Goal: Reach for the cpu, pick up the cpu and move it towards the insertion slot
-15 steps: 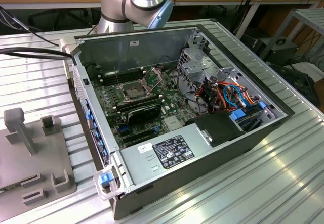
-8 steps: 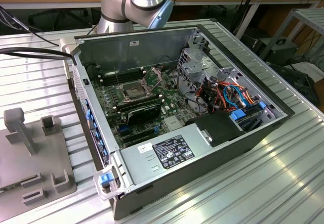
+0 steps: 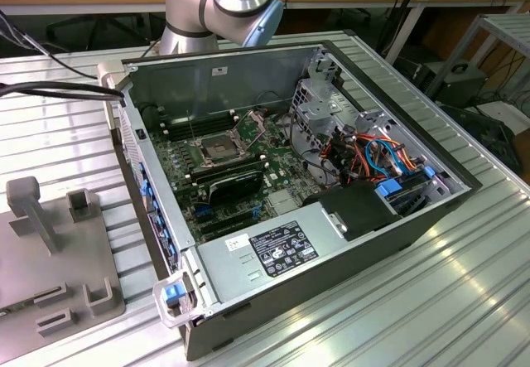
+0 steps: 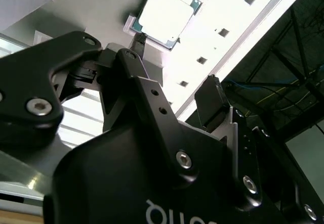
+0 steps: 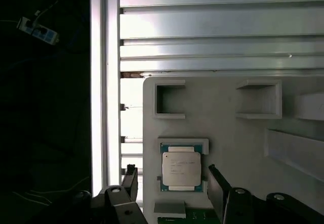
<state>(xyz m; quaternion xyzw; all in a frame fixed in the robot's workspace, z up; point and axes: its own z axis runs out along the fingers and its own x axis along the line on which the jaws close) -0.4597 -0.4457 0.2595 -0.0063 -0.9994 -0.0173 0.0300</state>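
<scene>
You're at the reach stage: your hand (image 5: 172, 177) hangs wide open over the cpu (image 5: 181, 169), one black finger on each side, neither seeming to touch it, so nothing is lifted yet. The cpu, a flat square with a dull silvery lid on green board, lies in a shallow recess of a matte grey holder plate (image 5: 228, 128) on the ribbed aluminium bench (image 5: 217, 32). The insertion slot (image 3: 217, 147), a silver-framed square socket, sits inside the open computer case (image 3: 273, 77); the pick-up and carry are left to do
</scene>
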